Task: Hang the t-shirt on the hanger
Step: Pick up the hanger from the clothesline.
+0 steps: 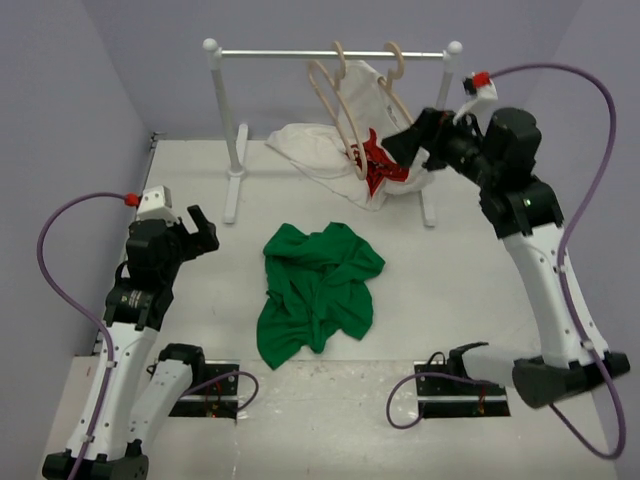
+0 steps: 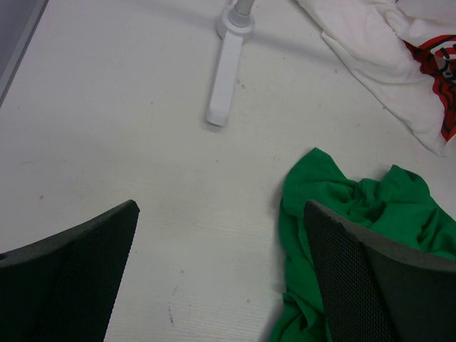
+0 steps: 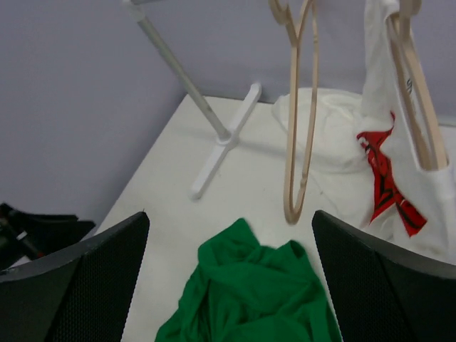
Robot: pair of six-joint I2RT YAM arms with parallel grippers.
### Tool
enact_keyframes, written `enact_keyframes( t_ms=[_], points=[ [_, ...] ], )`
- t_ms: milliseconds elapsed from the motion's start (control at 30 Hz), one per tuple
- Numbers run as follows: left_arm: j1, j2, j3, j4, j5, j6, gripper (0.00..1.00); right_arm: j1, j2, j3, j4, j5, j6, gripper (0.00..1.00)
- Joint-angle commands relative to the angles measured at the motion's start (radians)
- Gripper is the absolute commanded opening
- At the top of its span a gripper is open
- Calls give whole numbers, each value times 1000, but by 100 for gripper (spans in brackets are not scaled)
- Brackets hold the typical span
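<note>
Top external: crumpled bright green cloth t-shirt [image 1: 318,290] lies on white desk [image 1: 200,330], left pale wooden hanger [image 3: 290,206] bare. Task looks under way; left claw [image 1: 203,232] and right claw [image 1: 408,135] wide, empty.

no legible text, label, brand or number in any view; red print [image 1: 378,165] on white t-shirt [image 1: 310,148], no readable letters, too blurred to tell

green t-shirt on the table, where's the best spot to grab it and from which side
Probably a raised fold of the plain bright green cloth t-shirt, coming straight down from above. It lies crumpled on the white table, so no edge hangs free for a sideways approach.
</note>
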Motion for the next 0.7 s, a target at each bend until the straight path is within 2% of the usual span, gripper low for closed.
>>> enact_keyframes(
  t_ms=[0, 100, 133, 167, 267, 400, 533, 667],
  points=[
    [-4, 7, -9, 42, 35, 7, 100, 75, 270, 386, -136, 235, -159, 95],
    [-4, 15, -13, 47, 52, 10, 100, 110, 486, 655, -273, 242, -216, 84],
    [-4, 19, -12, 48, 57, 11, 100, 118, 550, 722, -289, 237, -223, 77],
    [-4, 21, -12, 48, 61, 12, 100, 131, 589, 745, -293, 241, -235, 74],
    [-4, 24, -12, 49, 65, 14, 100, 165, 636, 717, -263, 283, -272, 64],
    [-4, 24, -14, 50, 67, 14, 100, 174, 663, 641, -234, 301, -283, 46],
    [-4, 28, -12, 51, 71, 16, 100, 174, 655, 555, -198, 311, -280, 37],
    [-4, 34, -14, 51, 79, 17, 100, 174, 644, 511, -174, 340, -283, 34]
  ],
)
